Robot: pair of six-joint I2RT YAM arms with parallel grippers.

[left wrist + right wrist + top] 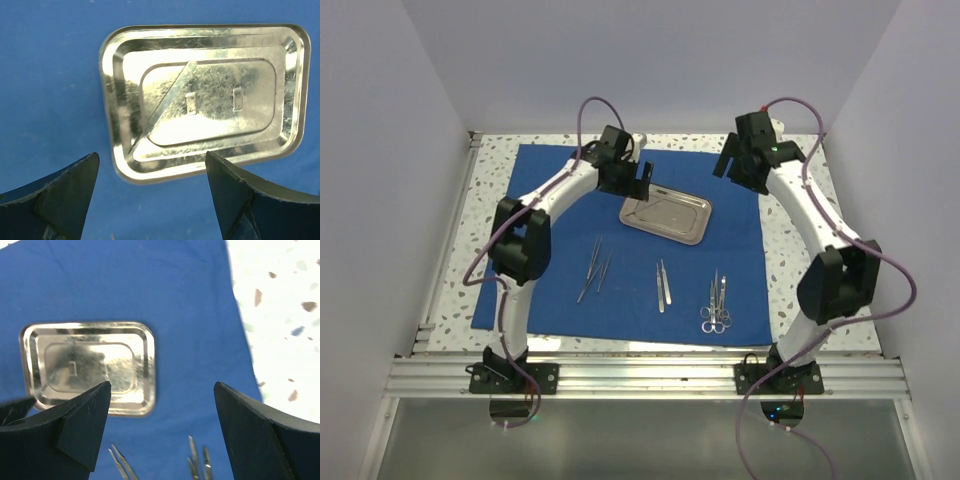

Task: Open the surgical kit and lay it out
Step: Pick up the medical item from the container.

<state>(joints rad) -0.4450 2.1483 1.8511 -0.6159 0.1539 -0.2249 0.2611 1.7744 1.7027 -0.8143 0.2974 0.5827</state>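
The royal-blue cloth lies spread flat on the table. The shiny steel tray, with one slim metal instrument in it, sits on its far middle. Slim tweezers, a second pair and ring-handled forceps lie in a row on the near half of the cloth. My left gripper hovers at the tray's far left corner, open and empty. In the left wrist view the tray lies just ahead of it. My right gripper is open and empty above the cloth, right of the tray. Instrument tips show below it.
Speckled white tabletop borders the cloth on the right and left. White walls enclose the table on three sides. An aluminium rail with both arm bases runs along the near edge.
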